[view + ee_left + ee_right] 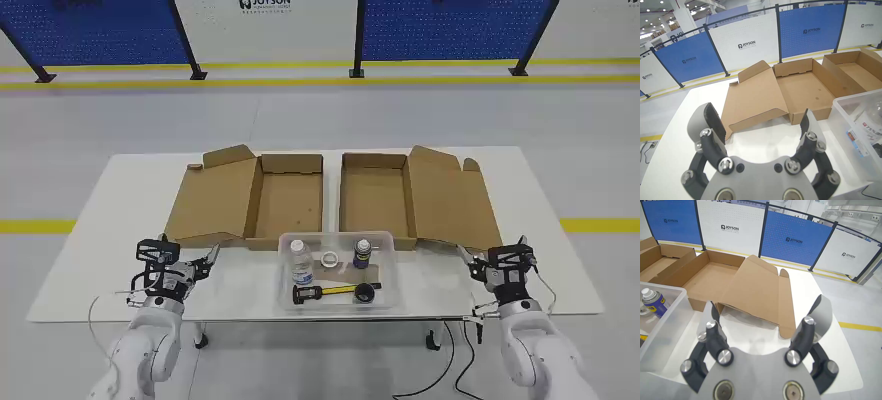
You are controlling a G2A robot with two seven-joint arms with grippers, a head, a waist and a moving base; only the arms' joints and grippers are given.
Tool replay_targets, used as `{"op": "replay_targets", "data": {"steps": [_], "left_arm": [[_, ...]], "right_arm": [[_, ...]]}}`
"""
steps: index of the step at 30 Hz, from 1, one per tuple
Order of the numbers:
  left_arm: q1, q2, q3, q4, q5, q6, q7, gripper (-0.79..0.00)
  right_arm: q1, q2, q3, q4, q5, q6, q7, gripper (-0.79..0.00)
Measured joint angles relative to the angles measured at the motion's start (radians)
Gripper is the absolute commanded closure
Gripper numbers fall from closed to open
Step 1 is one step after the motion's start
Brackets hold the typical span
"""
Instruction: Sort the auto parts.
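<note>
While my left gripper (758, 109) and right gripper (764, 300) stand open and empty either side of the bin (284, 285), the parts sit inside it: can (362, 252) upright, tool (322, 292) lying along its near wall, black end leftward.

Left gripper (758, 111) is wide open, fingers spread, nothing between them. Right gripper (764, 301) is the same, jaws apart and empty. Left arm (150, 345) and right arm (530, 345) sit tucked close, wrists pointing forward, well apart.
</note>
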Motion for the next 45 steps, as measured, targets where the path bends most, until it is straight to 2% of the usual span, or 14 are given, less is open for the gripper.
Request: {"op": "replay_targets", "data": {"steps": [4,9,20,28,37,45], "left_arm": [[-0.004,0.000,0.004,-0.006,-0.002,-0.007,0.001,-0.785],[-0.045,-0.002,0.039,-0.030,0.031,-0.056,-0.004,-0.785],[-0.187,-0.008,0.195,-0.047,0.059,-0.271,-0.047,-0.785],[-0.273,-0.020,0.304,0.036,0.030,-0.350,-0.102,-0.785],[-0.348,-0.030,0.354,0.141,-0.053,-0.396,-0.139,-0.785],[-0.375,-0.033,0.383,0.201,-0.082,-0.458,-0.154,-0.785]], "right_arm": [[0.000,0.000,0.000,0.000,0.000,0.000,0.000,-0.785],[0.000,0.000,0.000,0.000,0.000,0.000,0.000,-0.785],[0.000,0.000,0.000,0.000,0.000,0.000,0.000,-0.785],[0.000,0.000,0.000,0.000,0.000,0.000,0.000,-0.785],[0.000,0.000,0.000,0.000,0.000,0.000,0.000,-0.785],[0.000,0.000,0.000,0.000,0.000,0.000,0.000,-0.785]]}}
